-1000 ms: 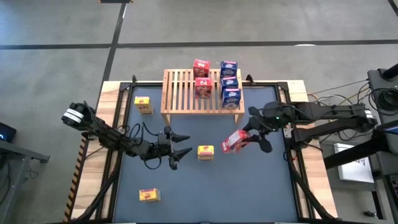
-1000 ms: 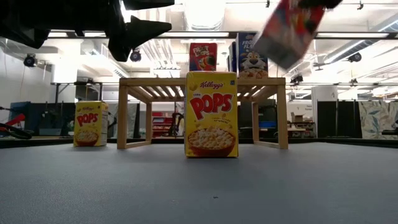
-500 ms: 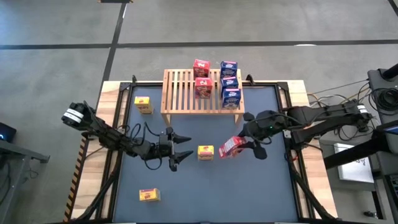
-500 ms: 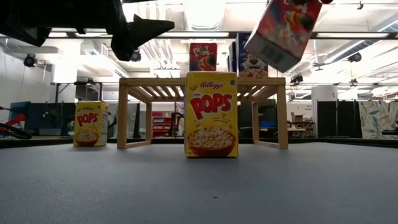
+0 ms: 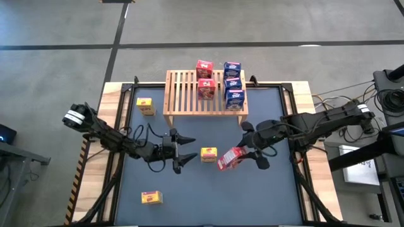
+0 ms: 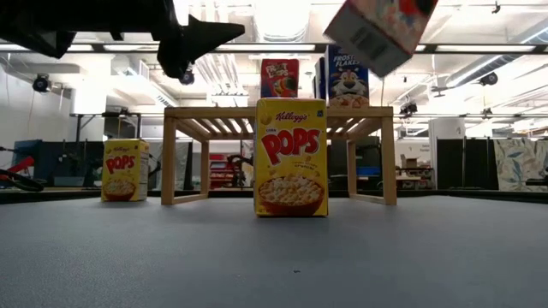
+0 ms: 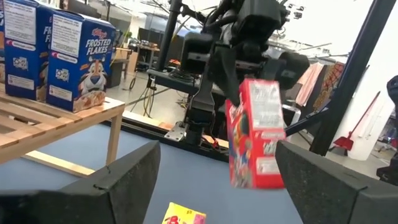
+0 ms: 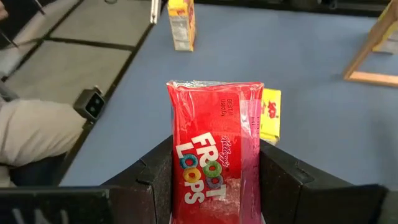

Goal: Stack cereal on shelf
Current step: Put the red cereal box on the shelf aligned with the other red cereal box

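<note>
While you look straight down, note that your right end effector (image 5: 243, 156) is clamped on a red cereal box (image 5: 230, 159), carried clear of the blue worktop (image 5: 278, 195) just beside the upright yellow box (image 5: 209, 154). The lift seems meant to clear that box on the way to your left end effector; on the shelf (image 5: 189, 94), two red boxes (image 5: 204, 79) and three blue boxes (image 5: 233, 84) already stand in rows. Your left end effector (image 5: 185, 151) hangs near the yellow box on its other side, fingers spread and empty, probably lined up to take the red box.

At table height, the red box (image 6: 379, 31) rides tilted, higher than the rack's slatted top (image 6: 282, 111). The yellow box (image 6: 291, 156) stands in front of the rack, another (image 6: 125, 170) off to one side.

From the left wrist, the red box (image 7: 256, 134) hangs upright under the other arm, and both dark fingers (image 7: 124, 180) stand wide apart.

From the right wrist, the fingers (image 8: 158, 171) press the broad front and back of the box (image 8: 214, 152), a hold that keeps a narrow printed end facing out.
</note>
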Available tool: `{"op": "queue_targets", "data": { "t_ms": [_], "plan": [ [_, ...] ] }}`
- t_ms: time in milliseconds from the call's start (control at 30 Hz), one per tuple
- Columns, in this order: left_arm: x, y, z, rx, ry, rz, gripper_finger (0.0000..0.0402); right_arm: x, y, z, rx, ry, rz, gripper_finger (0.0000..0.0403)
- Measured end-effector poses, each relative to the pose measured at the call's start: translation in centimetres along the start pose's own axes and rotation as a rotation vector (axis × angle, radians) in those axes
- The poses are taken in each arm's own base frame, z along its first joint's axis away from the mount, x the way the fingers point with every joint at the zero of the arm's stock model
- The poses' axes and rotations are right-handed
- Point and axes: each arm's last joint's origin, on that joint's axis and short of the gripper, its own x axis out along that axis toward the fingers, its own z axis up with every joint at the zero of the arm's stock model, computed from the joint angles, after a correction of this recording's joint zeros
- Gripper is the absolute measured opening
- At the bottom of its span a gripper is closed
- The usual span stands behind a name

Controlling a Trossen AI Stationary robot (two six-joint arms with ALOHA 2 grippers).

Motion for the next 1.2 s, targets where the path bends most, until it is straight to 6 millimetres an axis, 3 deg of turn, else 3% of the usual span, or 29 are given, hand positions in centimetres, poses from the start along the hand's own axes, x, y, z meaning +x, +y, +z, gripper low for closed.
{"op": "queue_targets", "data": {
  "t_ms": [367, 633, 1200],
  "plan": [
    [1.6, -1.2, 0.5, 0.006, 0.11, 0.023, 0.0304, 2.6, -0.6, -0.4, 0.043, 0.079, -0.085, 0.0166],
    [2.9, -3.1, 1.4, 0.03, 0.235, 0.037, 0.0304, 3.0, -0.5, -0.3, 0.105, 0.087, -0.108, 0.0166],
    [6.2, -4.7, 1.2, 0.076, 0.298, 0.071, 0.0305, 2.5, -0.5, 0.8, 0.1, 0.044, -0.155, 0.0166]
  ]
}}
